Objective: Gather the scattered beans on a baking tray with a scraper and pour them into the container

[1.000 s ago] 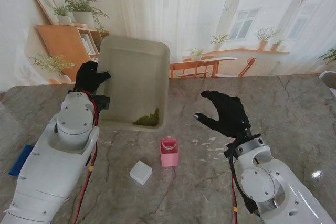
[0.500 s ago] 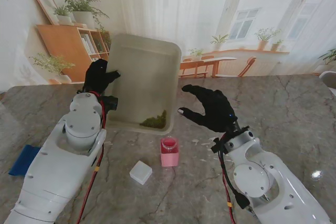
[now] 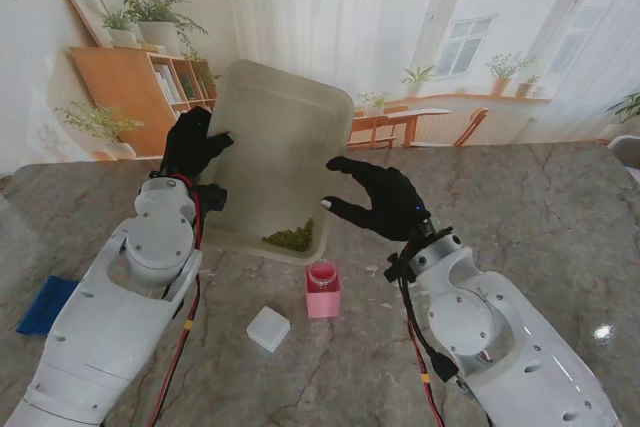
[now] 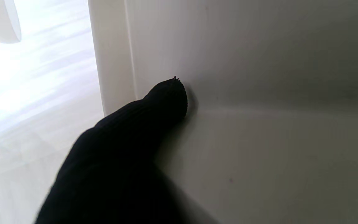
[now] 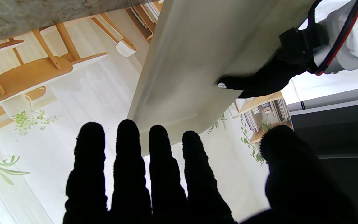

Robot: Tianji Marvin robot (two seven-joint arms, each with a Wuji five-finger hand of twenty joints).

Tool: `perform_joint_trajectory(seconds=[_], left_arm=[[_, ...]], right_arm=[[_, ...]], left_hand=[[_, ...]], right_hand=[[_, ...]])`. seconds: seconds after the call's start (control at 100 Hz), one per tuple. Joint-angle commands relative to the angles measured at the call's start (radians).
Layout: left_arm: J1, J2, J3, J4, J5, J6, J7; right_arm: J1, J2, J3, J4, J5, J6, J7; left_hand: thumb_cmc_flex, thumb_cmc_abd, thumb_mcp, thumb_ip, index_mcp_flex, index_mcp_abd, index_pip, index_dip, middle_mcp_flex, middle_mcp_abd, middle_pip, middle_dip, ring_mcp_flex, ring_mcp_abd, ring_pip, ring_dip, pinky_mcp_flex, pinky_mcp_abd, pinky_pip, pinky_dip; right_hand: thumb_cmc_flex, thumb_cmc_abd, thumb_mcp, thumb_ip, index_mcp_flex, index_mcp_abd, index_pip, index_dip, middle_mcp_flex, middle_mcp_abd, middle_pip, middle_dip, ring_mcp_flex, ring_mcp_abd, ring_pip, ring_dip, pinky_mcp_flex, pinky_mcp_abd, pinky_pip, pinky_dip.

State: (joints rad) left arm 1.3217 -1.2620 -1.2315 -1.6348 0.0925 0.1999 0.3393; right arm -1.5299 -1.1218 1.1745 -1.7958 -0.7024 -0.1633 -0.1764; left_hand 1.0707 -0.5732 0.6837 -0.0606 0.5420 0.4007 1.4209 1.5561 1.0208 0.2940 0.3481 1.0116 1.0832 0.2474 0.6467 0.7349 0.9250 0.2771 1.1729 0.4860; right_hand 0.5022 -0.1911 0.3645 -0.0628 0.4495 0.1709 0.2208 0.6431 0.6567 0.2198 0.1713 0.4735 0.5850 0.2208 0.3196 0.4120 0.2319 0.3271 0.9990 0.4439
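Two hands seen | baking tray (image 3: pixel 275 137) is gripped steeply tilted by left hand (image 3: pixel 193 144) | beans (image 3: pixel 291 239) piled low | right hand (image 3: pixel 378 202) fingers are spread, nothing held

From the stand's view you cannot see how the left hand (image 3: pixel 192 144) grips the baking tray (image 3: pixel 280 117): its fingers go behind the tray's left rim, and the left wrist view gives you only one dark, blurred fingertip (image 4: pixel 169 95) against the tray wall. The beans (image 3: pixel 292 239) read as a single green clump in the tray's near right corner; single beans are too small to tell. The pink container (image 3: pixel 322 290) shows you no contents. The blue object (image 3: pixel 42 305) at the table's left is partly covered by the left arm.
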Motion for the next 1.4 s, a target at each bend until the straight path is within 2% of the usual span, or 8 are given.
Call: perform_joint_trajectory(seconds=[0.0,0.89,1.06,1.39], left_arm=[[-0.008,-0.006,0.006,0.005,-0.009,-0.014,0.009],[0.001,-0.013,0.029,0.010,-0.006,-0.107,0.049],[-0.001,-0.008,0.041,0.021,0.029,-0.135,0.048],[-0.008,-0.017,0.067,0.036,0.037,-0.176,0.084]], right_arm=[[0.006,-0.004,-0.002,0.009,0.000,0.000,0.018],[0.028,-0.003,-0.028,0.027,0.013,-0.004,0.037],[0.030,-0.003,-0.029,0.035,0.020,0.001,0.041],[0.028,-0.005,-0.035,0.046,0.031,0.007,0.036]], left_hand=[[0.082,0.029,0.069,0.218,-0.022,0.058,0.025,0.014,0.015,-0.102,0.048,0.019,-0.008,-0.113,0.015,0.009,0.043,-0.200,0.060,0.049],[0.084,0.037,0.054,0.219,-0.024,0.050,0.024,0.014,0.012,-0.107,0.042,0.020,-0.009,-0.120,0.004,0.012,0.039,-0.210,0.047,0.059],[0.083,0.040,0.051,0.219,-0.025,0.048,0.024,0.014,0.011,-0.110,0.040,0.019,-0.009,-0.122,0.002,0.013,0.039,-0.209,0.045,0.061],[0.084,0.044,0.045,0.219,-0.027,0.045,0.023,0.014,0.007,-0.112,0.038,0.019,-0.010,-0.126,-0.005,0.013,0.035,-0.217,0.038,0.064]], right_hand=[[-0.003,0.024,-0.012,0.028,0.009,-0.021,0.008,0.009,0.013,-0.024,0.012,0.014,0.008,-0.021,0.007,0.016,-0.001,-0.006,0.017,0.019],[-0.010,0.022,-0.004,0.027,0.008,-0.020,0.008,0.008,0.018,-0.023,0.011,0.018,0.009,-0.020,0.001,0.019,-0.002,-0.003,0.002,0.038],[-0.010,0.022,-0.003,0.027,0.008,-0.021,0.009,0.008,0.018,-0.023,0.011,0.018,0.009,-0.020,-0.001,0.018,-0.003,-0.003,0.000,0.039],[-0.010,0.022,-0.002,0.027,0.007,-0.018,0.008,0.008,0.017,-0.024,0.010,0.018,0.007,-0.019,-0.002,0.017,-0.005,-0.003,-0.003,0.041]])
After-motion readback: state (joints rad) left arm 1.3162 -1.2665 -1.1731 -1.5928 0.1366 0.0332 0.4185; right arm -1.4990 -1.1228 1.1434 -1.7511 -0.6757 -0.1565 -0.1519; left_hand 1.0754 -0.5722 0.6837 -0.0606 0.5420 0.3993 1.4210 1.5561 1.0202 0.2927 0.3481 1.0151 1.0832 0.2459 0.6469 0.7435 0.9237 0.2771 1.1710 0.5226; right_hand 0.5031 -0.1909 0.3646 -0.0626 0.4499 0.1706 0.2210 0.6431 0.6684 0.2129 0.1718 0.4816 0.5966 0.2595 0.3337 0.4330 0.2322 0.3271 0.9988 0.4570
